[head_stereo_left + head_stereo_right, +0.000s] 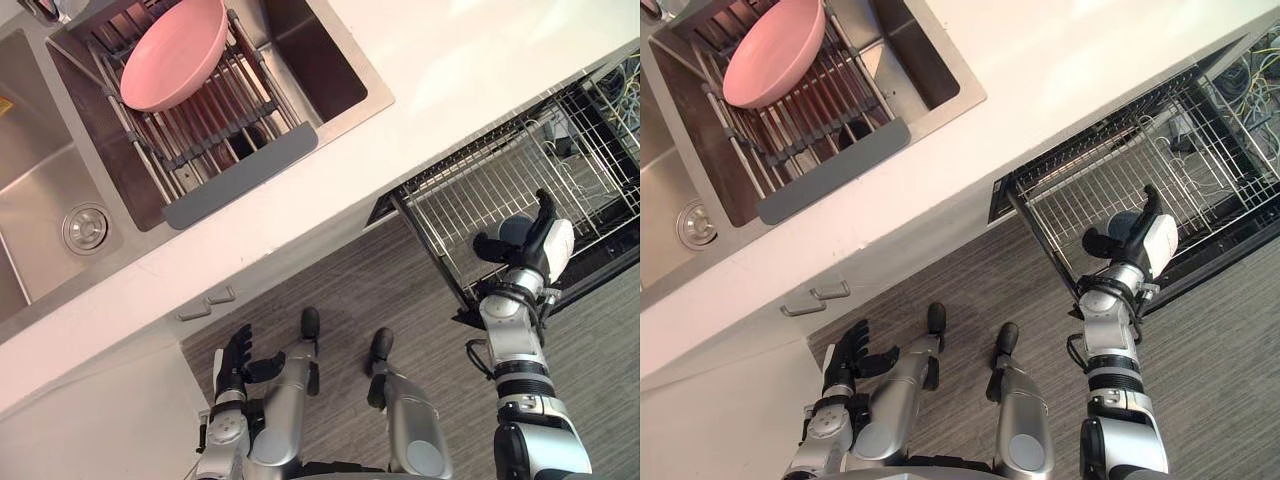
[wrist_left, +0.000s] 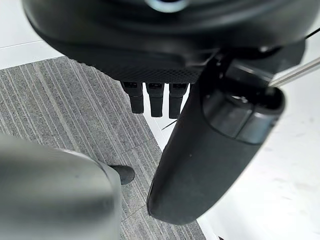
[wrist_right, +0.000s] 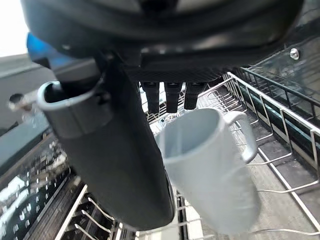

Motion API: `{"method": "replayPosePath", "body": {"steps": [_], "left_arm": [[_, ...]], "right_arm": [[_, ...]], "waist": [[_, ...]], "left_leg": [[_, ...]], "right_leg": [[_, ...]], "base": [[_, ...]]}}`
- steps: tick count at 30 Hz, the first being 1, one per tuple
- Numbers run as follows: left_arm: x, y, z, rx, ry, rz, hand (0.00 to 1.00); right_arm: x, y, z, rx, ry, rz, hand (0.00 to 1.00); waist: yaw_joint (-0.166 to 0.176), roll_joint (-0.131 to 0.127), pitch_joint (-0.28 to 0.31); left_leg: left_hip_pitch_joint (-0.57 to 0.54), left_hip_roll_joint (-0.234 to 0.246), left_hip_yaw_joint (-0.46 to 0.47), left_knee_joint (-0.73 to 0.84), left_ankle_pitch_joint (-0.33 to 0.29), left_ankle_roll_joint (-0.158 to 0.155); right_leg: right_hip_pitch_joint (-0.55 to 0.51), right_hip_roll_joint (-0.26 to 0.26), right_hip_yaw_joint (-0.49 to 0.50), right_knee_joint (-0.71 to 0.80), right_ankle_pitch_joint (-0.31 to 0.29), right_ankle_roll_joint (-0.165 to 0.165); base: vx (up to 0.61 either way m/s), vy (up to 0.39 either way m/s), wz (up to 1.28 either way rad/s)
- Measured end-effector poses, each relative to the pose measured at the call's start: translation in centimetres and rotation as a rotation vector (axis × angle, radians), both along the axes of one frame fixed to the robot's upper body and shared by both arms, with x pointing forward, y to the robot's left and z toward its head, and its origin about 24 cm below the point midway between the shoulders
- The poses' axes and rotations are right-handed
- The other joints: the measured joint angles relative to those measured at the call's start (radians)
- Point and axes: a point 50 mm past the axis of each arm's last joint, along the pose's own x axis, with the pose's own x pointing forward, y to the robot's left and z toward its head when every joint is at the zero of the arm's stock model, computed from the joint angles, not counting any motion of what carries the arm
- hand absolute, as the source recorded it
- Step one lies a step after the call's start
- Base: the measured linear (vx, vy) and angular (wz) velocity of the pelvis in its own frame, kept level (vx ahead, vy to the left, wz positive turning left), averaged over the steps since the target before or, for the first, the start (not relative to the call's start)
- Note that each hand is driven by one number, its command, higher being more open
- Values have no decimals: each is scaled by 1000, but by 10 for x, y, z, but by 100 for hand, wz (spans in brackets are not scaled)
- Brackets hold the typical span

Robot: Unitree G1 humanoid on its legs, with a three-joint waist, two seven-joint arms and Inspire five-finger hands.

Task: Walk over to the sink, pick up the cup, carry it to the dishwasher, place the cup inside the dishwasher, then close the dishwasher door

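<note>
Gleaming wire dishwasher rack [image 1: 480,190] at two o'clock; my right hand [image 1: 542,242] is open beside a smooth grey mug [image 3: 210,170], left hand [image 1: 235,356] slack-fingered.

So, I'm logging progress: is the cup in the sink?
No, the right hand has let go of the cup at the dishwasher rack.

The right hand [image 3: 165,50] was open beside a pale grey-blue cup [image 3: 210,170], with the cup's side next to the thumb. The cup was tilted, its open mouth turned up toward the palm and its handle [image 3: 246,142] pointing away from the thumb. Beneath it lay the dishwasher's wire rack [image 3: 280,107], whose edge rail ran just past the handle.
</note>
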Motion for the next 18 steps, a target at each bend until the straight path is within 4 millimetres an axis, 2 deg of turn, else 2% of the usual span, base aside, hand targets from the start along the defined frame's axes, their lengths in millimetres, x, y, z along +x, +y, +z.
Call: {"method": "replayPosePath", "body": {"steps": [8,12,14,17,18], "left_arm": [[0,-2,0,-17,3,4,90],[-1,-1,-2,-22,21,1,90],[-2,-1,-2,-30,23,-11,90],[-2,1,-3,-41,25,-15,90],[-3,2,-4,-41,28,-11,90]], "right_arm": [[-16,12,6,129,-142,58,90],[-39,26,8,230,-263,102,90],[-60,31,7,264,-316,134,90],[-77,32,12,291,-367,174,90],[-79,33,15,294,-382,184,90]], "waist": [[-3,-2,1],[-2,-7,4],[-10,-12,4],[-23,-18,2],[-27,-18,2]], "left_leg": [[56,2,1,-24,-1,-2],[111,-1,-11,-54,0,-7],[136,-8,-45,-60,-10,-16],[113,-19,-99,-4,-28,-28],[106,-12,-89,12,-40,-21]], "right_leg": [[53,5,-1,-17,-4,-3],[99,4,-15,-15,-24,-3],[139,-2,-55,-10,-52,0],[188,-9,-135,-6,-77,2],[201,-10,-156,-6,-82,2]], "base": [[0,0,0],[32,-6,10],[68,-30,45],[84,-33,71],[71,-17,96]]}}
